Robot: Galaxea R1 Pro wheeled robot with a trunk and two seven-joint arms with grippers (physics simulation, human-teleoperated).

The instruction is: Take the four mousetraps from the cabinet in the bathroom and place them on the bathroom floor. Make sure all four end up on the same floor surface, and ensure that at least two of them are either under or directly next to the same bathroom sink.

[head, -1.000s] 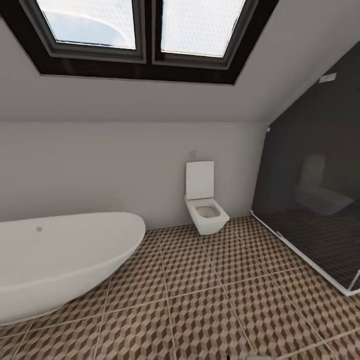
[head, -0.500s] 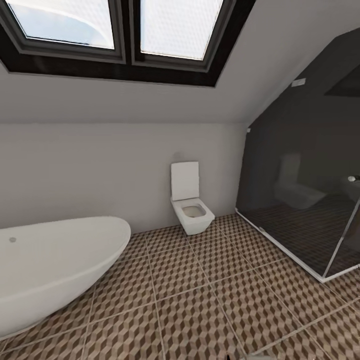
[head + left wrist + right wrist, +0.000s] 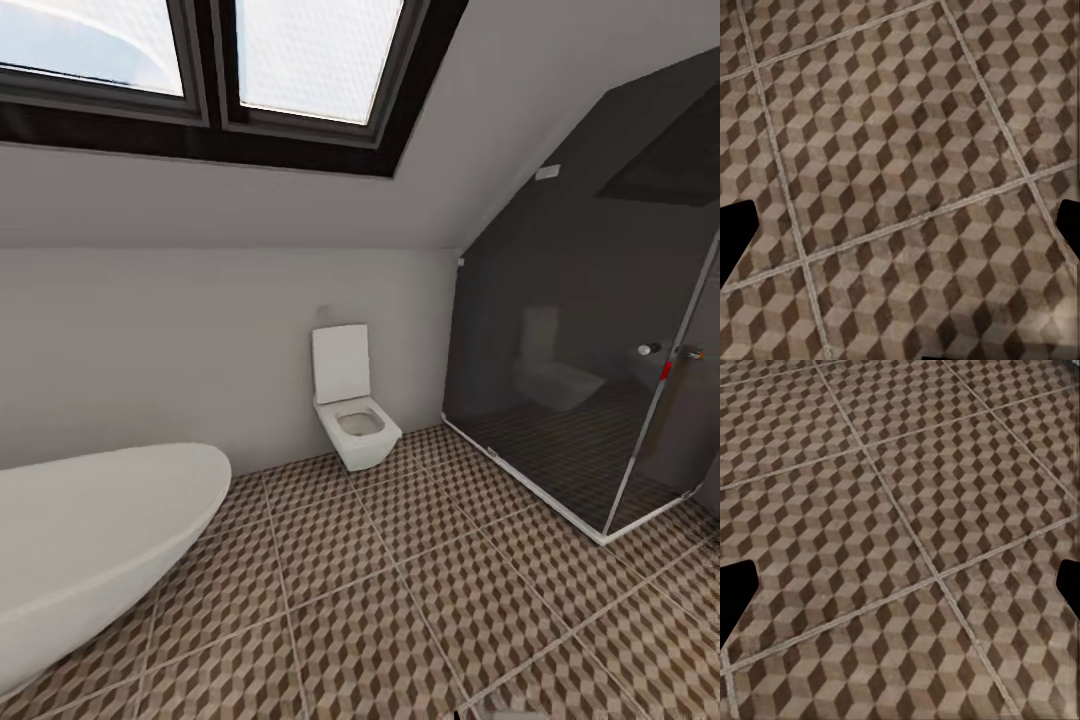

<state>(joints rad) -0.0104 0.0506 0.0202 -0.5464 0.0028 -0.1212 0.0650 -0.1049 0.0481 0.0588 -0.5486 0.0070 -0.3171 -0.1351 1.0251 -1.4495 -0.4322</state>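
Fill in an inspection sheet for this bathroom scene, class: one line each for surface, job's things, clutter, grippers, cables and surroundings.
Surface: patterned tile floor, brown and beige cubes with pale grout lines.
Job's things: of these, the floor alone is seen.
Clutter: nothing seen.
Grippers: left gripper and right gripper both open, dark fingertips wide apart, bare tiles between them.
Cables: nothing seen.
Surroundings: white bathtub on the left, white toilet against the back wall, dark glass shower on the right, skylight in the sloped ceiling.
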